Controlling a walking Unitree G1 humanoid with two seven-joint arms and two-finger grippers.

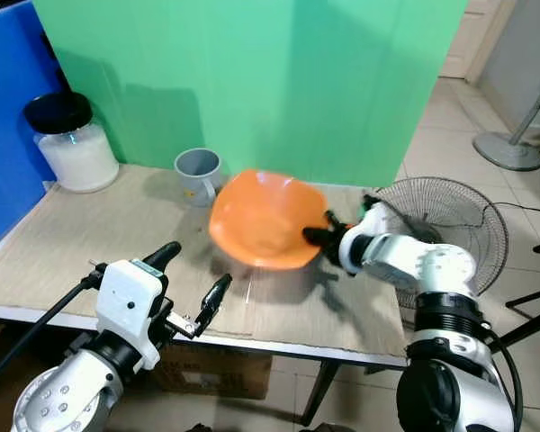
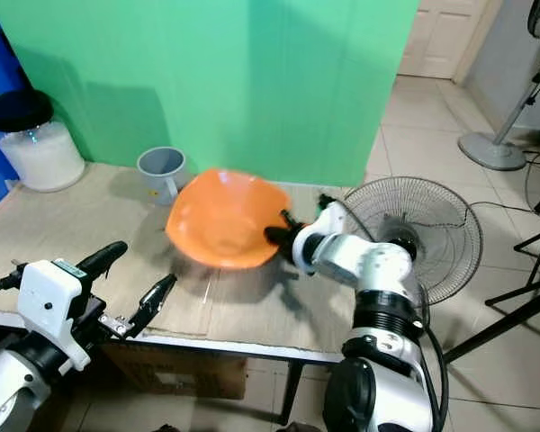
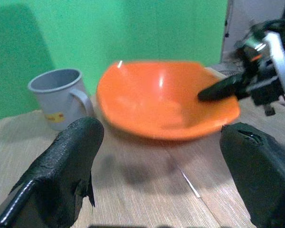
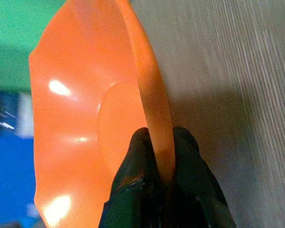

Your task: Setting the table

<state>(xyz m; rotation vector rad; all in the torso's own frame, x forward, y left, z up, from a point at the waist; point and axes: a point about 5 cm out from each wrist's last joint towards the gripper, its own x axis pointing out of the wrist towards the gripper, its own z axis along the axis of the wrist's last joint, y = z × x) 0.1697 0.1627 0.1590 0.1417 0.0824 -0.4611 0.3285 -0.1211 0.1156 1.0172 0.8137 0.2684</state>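
Right gripper (image 1: pixel 317 237) pinching orange bowl (image 1: pixel 263 219) rim, tilted.

A green screen (image 1: pixel 252 81) stands behind the table, with a blue panel (image 1: pixel 4 135) at its left. A standing fan (image 1: pixel 513 148) rests on the tiled floor (image 1: pixel 441 148) far to the right, and the round wire cage of another fan (image 2: pixel 414 229) sits just beyond the table's right end. What looks like a cardboard box (image 1: pixel 211 373) lies under the table, partly hidden.
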